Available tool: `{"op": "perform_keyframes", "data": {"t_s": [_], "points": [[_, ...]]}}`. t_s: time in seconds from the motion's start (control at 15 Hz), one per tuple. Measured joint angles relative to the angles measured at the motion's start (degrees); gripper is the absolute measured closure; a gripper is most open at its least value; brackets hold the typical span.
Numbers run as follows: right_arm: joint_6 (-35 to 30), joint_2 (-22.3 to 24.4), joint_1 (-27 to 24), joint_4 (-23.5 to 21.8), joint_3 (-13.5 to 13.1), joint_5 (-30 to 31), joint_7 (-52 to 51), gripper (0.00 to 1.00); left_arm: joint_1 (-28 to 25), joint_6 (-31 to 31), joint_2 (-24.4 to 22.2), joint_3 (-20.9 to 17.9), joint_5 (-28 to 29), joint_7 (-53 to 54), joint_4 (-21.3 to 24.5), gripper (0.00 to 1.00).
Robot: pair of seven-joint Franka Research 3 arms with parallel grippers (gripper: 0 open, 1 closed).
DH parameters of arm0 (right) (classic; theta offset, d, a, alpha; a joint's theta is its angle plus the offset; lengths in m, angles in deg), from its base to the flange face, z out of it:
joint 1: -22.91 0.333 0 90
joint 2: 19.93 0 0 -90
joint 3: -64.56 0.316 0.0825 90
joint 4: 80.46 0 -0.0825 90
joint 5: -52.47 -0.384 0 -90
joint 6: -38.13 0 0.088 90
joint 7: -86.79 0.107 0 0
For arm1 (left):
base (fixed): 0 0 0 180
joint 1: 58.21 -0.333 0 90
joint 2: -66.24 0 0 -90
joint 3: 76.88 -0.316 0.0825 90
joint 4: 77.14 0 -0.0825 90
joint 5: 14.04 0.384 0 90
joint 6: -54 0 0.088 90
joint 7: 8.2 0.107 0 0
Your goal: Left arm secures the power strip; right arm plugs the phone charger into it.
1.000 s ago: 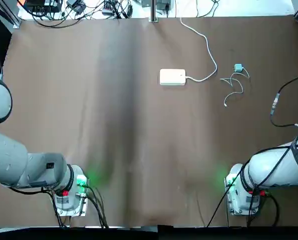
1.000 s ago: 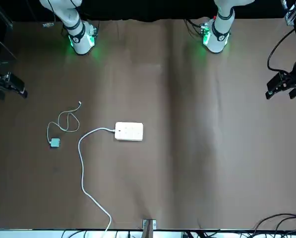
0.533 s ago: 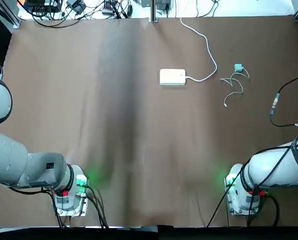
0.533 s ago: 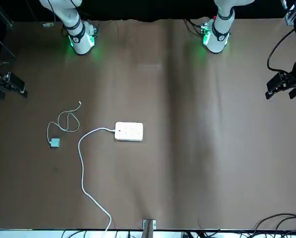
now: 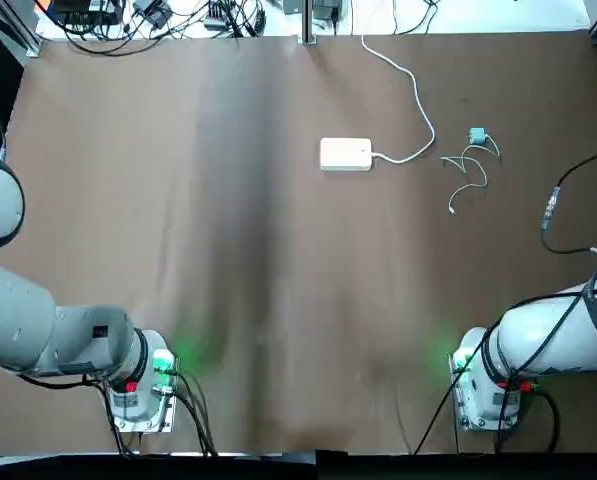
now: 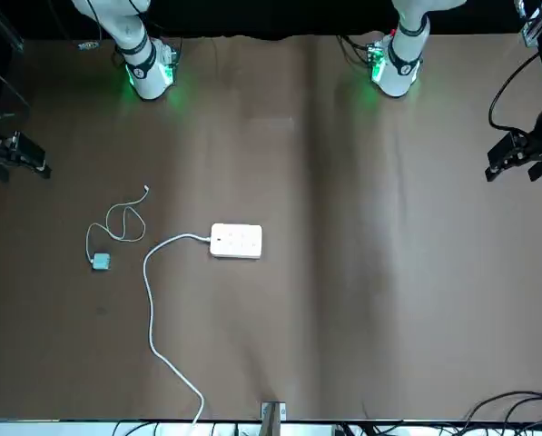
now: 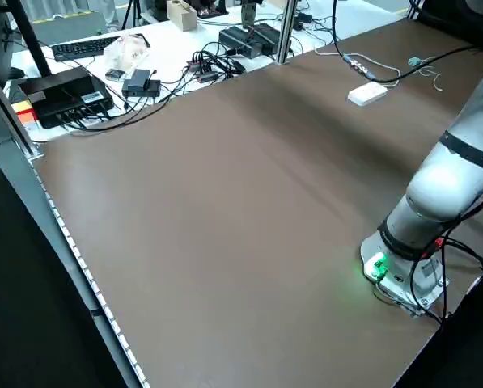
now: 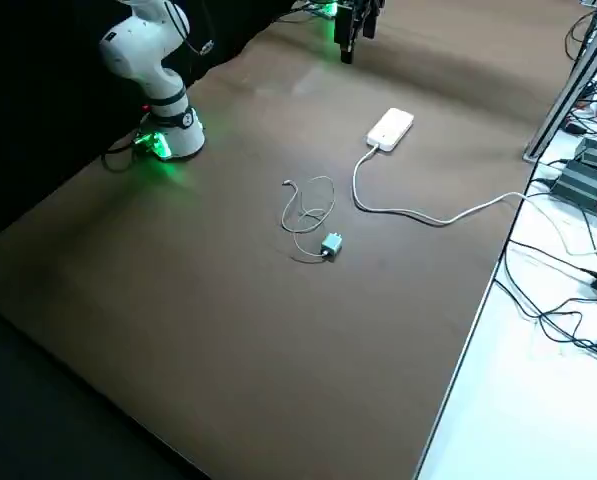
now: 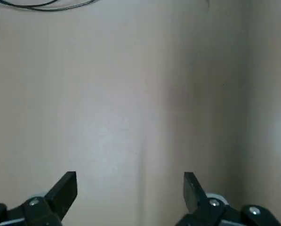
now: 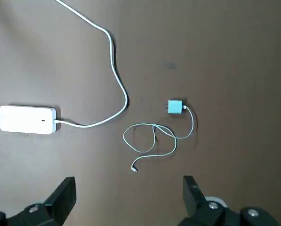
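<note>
Meanwhile, both grippers, left [image 9: 130,188] and right [image 10: 129,190], are hanging spread wide over matte brown cloth [image 5: 228,250]; the smooth rounded power strip [image 5: 345,154] and teal charger cube [image 5: 477,136] are lying untouched.

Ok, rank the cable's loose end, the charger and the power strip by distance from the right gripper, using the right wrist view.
From the open right gripper:
1. Cable's loose end, closest by far, on the robot's side of the cable's loops.
2. Charger, past those loops.
3. Power strip, farthest, toward the middle of the table.
</note>
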Motion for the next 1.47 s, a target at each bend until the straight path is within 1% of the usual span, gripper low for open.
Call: {"op": "perform_keyframes", "data": {"t_s": [0.27, 0.47, 0.73, 0.8, 1.0, 1.13, 1.27, 1.4, 1.47], "points": [[-0.02, 0.0, -0.02, -0.02, 0.0, 0.0, 0.0, 0.0, 0.03, 0.0, -0.03, 0.32, 0.0, -0.02, 1.03, 0.0], [-0.03, -0.11, -0.97, -0.18, -0.05, 0.02, -0.94, 0.0, 0.09, 0.0, -0.04, 1.15, 0.0, -0.07, 1.72, 0.03], [0.27, -1.03, -4.04, -0.24, -0.09, 0.02, -9.55, 0.0, 0.13, 0.04, -0.04, 2.02, 0.0, -0.29, 3.01, 0.03], [0.52, -1.48, -5.02, -0.25, -0.09, 0.0, -12.64, 0.0, 0.13, 0.06, -0.04, 2.19, 0.0, -0.71, 3.3, 0.1], [1.78, -3.13, -7.55, -0.28, -0.11, -0.45, -22.29, 0.0, 0.13, 0.46, -0.05, 3.07, 0.0, -2.28, 4.56, 0.4], [2.43, -4.6, -9.82, -0.33, -0.13, -2.6, -30.19, 0.0, 0.14, 2.16, -0.22, 3.62, -0.09, -2.95, 6.12, 0.58], [2.89, -6.08, -12.33, -0.34, -0.16, -4.4, -37.96, 0.0, 0.15, 4.99, -0.81, 4.11, -1.06, -3.19, 8.87, 0.76], [2.9, -7.46, -14.17, -0.39, -0.18, -5.56, -45.64, 0.0, 0.16, 9.05, -1.59, 4.65, -2.87, -3.25, 12.77, 0.94], [2.79, -8.21, -14.97, -0.43, -0.18, -6.76, -49.68, 0.0, 0.16, 10.78, -1.84, 5.08, -3.85, -3.25, 14.62, 0.99]]}}
